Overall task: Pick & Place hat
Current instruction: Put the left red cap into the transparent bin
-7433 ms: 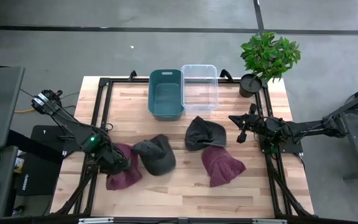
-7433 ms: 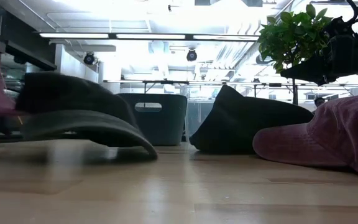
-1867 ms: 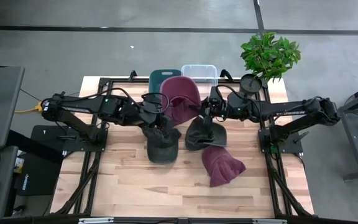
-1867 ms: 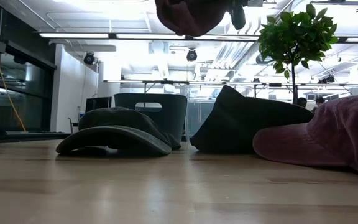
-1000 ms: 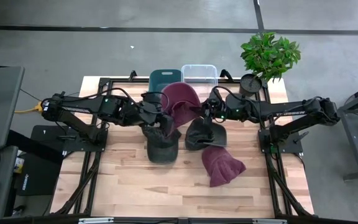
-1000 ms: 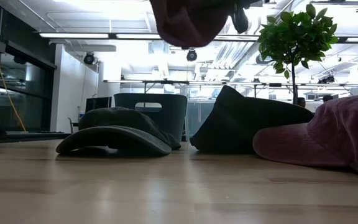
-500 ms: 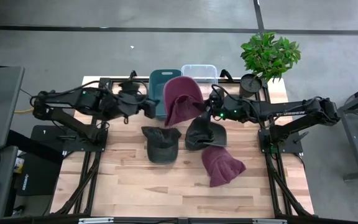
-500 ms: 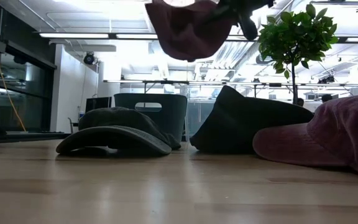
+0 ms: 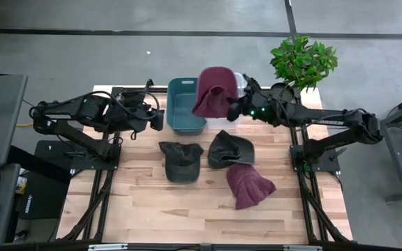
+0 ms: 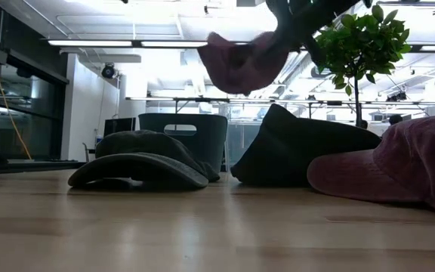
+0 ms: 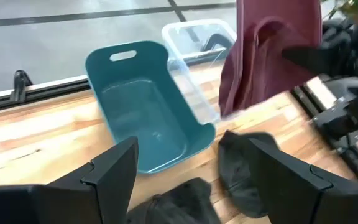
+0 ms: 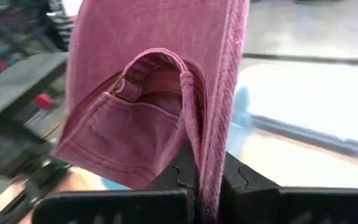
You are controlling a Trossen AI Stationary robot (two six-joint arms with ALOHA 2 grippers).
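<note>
A maroon hat (image 9: pixel 213 90) hangs in the air over the teal bin (image 9: pixel 184 106) and the clear bin (image 9: pixel 236 78), with my right gripper (image 9: pixel 234 110) shut on it. The low view shows it (image 10: pixel 240 59) high above the table. My left gripper (image 9: pixel 156 120) stands open with nothing between its fingers, just left of the teal bin. A dark grey hat (image 9: pixel 179 160), a second dark hat (image 9: pixel 230 148) and another maroon hat (image 9: pixel 250 185) lie on the table nearer the front. My right gripper pinches the maroon hat's rim (image 12: pixel 199 155) between its two fingers, beside the back opening with its strap buckle (image 12: pixel 125 88). The fingers come from the table's right. The hat is lifted clear of the table and bins, its crown drooping away from the fingers.
A potted plant (image 9: pixel 302 61) stands at the far right corner, close behind my right arm. The two bins sit side by side at the far edge. Bare wood lies along the near edge (image 9: pixel 187 213).
My right gripper has carried the maroon hat toward the far edge, still above the bins. My left gripper has drawn back toward the table's left and far side, away from the hat.
</note>
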